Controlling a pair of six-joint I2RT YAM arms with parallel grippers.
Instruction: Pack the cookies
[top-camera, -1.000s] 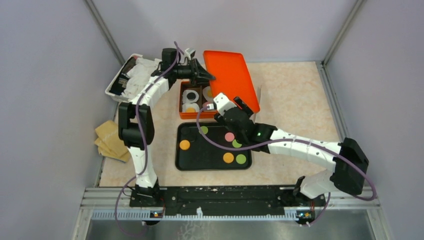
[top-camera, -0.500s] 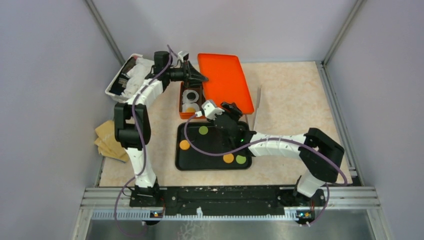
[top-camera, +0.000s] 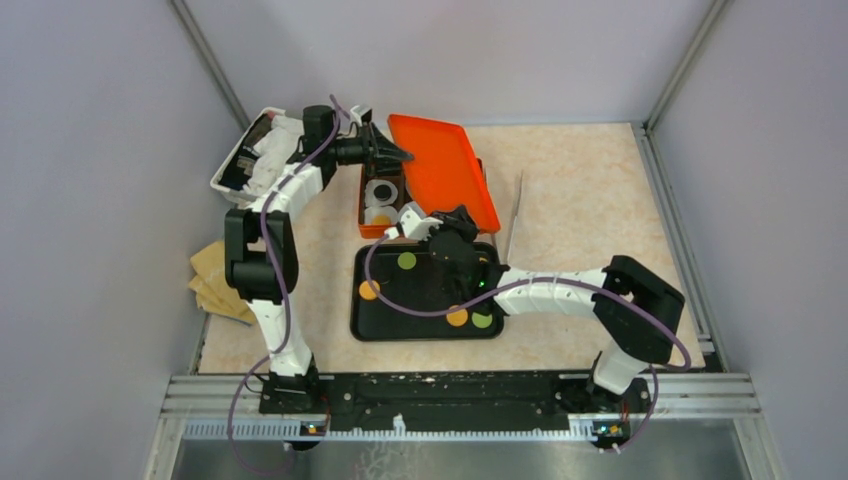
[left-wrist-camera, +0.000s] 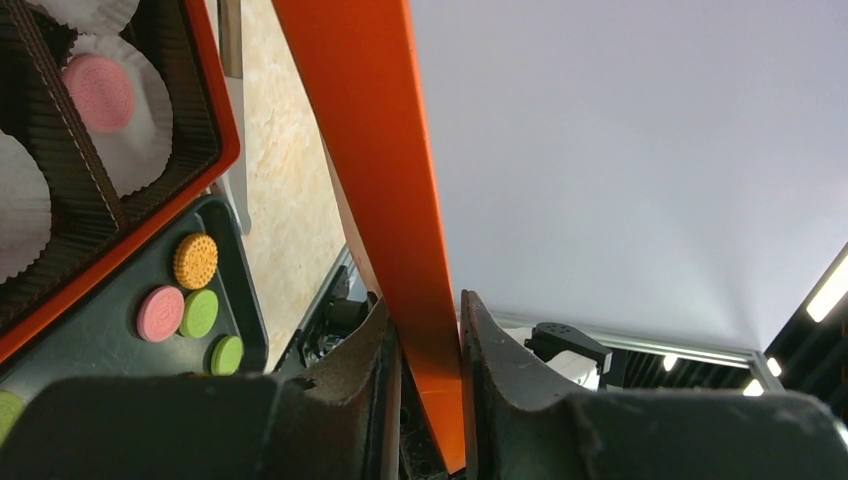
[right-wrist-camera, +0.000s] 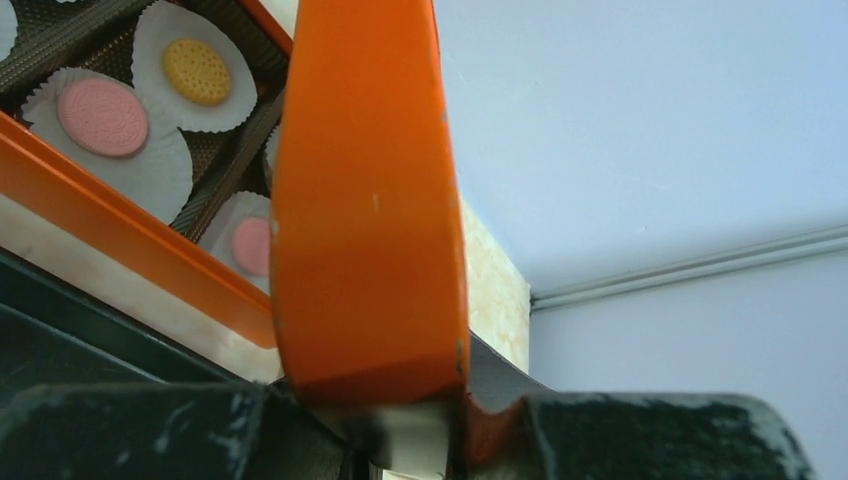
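Both grippers hold the orange lid (top-camera: 440, 170), which tilts over the orange box (top-camera: 378, 228). My left gripper (top-camera: 395, 155) (left-wrist-camera: 430, 380) is shut on the lid's (left-wrist-camera: 375, 150) left edge. My right gripper (top-camera: 425, 225) (right-wrist-camera: 400, 420) is shut on the near end of the lid (right-wrist-camera: 365, 200). In the box, white liners hold a pink cookie (right-wrist-camera: 103, 116), an orange cookie (right-wrist-camera: 197, 71) and another pink cookie (right-wrist-camera: 250, 245). The black tray (top-camera: 400, 325) carries loose cookies: green (top-camera: 407, 261), orange (top-camera: 369, 290), orange (top-camera: 457, 317) and green (top-camera: 483, 320).
A white bin (top-camera: 255, 150) of crumpled things stands at the back left. Brown paper pieces (top-camera: 222, 280) lie at the left edge. A knife lies right of the lid. Grey walls enclose the table.
The lid has shifted a little left over the box. My right arm moved left to the lid's near end and its jaws closed on it. The left gripper kept its hold.
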